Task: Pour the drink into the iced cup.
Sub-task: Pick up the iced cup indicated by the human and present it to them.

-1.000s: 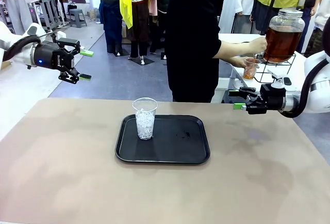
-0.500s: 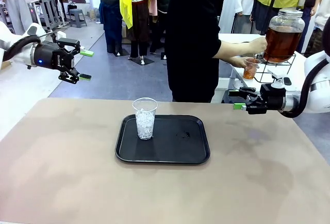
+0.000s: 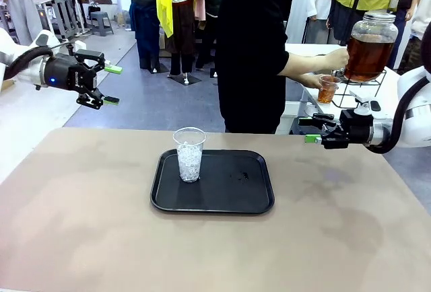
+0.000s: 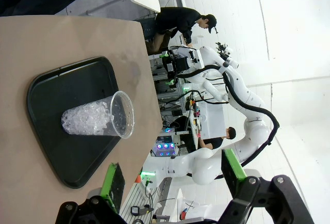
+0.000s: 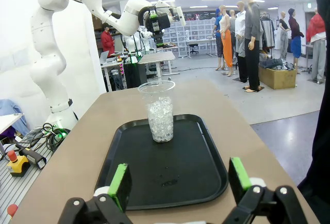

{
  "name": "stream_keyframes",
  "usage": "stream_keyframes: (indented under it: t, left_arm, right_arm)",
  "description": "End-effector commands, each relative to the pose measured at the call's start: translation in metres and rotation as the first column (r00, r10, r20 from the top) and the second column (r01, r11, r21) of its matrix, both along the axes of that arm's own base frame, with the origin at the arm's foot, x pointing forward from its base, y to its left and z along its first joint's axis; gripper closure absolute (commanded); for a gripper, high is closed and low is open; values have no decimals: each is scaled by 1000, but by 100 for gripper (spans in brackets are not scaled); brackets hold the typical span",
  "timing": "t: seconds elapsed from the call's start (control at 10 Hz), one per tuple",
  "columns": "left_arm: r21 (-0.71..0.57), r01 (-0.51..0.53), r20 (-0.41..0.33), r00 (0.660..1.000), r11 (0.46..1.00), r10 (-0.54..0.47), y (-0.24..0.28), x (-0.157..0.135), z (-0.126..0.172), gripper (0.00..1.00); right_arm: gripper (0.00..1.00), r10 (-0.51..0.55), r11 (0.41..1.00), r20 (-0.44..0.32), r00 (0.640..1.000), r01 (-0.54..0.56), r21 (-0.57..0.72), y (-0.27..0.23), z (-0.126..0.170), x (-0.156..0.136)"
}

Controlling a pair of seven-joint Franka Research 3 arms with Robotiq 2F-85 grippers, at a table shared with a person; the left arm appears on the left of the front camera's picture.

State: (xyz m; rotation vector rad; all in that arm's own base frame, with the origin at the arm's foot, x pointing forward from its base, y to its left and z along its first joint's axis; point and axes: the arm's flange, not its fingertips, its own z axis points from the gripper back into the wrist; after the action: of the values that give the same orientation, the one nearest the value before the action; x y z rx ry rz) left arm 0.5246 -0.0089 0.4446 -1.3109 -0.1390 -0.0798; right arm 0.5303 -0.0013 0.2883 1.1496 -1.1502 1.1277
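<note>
Two tools hang by the bench, both spread wide with nothing between their green pads. The left tool [image 3: 112, 85] is up in the air beyond the far left corner of the tan bench [image 3: 81, 225]. The right tool [image 3: 310, 130] sits lower, at the far right edge, pointing inward. Neither touches a thing.

Between them, in the middle of the bench, lies one flat black rectangular tray [image 3: 256, 201]. On it, towards its left end, one tall clear plastic cup packed with ice [image 3: 189, 154] stands upright, the crushed ice white and heaped well up its sides.

Past the bench, a person in black [image 3: 252, 50] is turned to a white side table. One big glass spigot jar [image 3: 372, 28] sits there on a black wire stand. The amber-brown drink [image 3: 366, 58], translucent like tea, fills most of that jar. One hand [image 3: 335, 58] is at the spigot. A second, smaller clear cup [image 3: 327, 89] is held beneath it, partly filled with the same amber liquid.
</note>
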Motion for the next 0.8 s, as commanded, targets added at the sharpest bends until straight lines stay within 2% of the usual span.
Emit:
stream_keyframes:
  t: [0.0, 0.7]
  left_arm:
    - [2, -3, 4, 1000, 1000, 3, 0, 0, 1, 0]
    - [2, -3, 4, 1000, 1000, 3, 0, 0, 1, 0]
  right_arm:
    - [0, 5, 1000, 1, 1000, -5, 7, -1, 2, -1]
    - [0, 5, 1000, 1, 1000, -5, 7, -1, 2, -1]
